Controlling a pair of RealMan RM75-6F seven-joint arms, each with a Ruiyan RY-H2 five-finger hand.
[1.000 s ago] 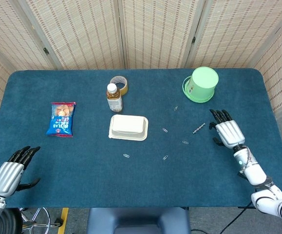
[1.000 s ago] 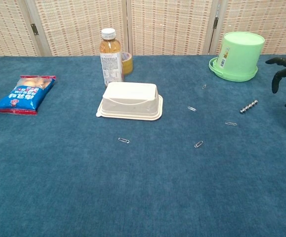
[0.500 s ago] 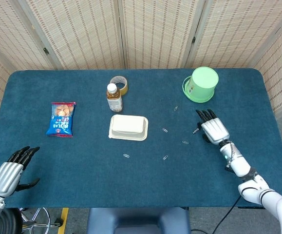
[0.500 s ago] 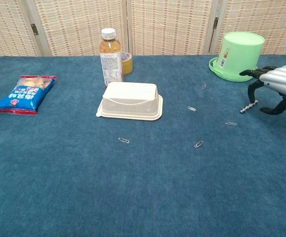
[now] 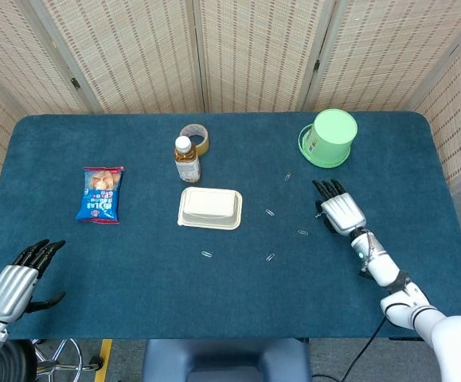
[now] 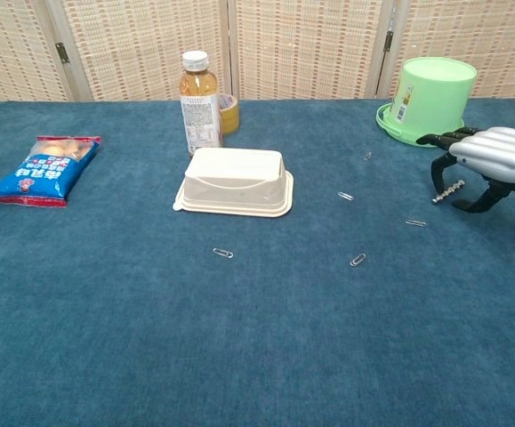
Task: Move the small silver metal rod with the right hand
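The small silver metal rod point(image 6: 448, 191) lies on the blue tablecloth at the right, just in front of the green bucket. My right hand point(image 6: 493, 160) arches over it with its fingers point(image 6: 438, 168) curved down on the rod's left side and the thumb on the right, not closed on it. From the head view the right hand point(image 5: 338, 212) covers the rod. My left hand point(image 5: 15, 282) hovers off the table's near left corner, fingers apart, holding nothing.
An upturned green bucket point(image 6: 430, 100) stands behind the rod. A white lidded box point(image 6: 235, 181), a tea bottle point(image 6: 199, 102), a tape roll point(image 5: 194, 139) and a blue snack bag point(image 6: 45, 167) sit further left. Several paper clips, one point(image 6: 415, 222) near the rod, lie scattered.
My right hand has moved left from the table's right side and now sits over the rod, fingers curved down around it. The left hand and the rod have not moved.
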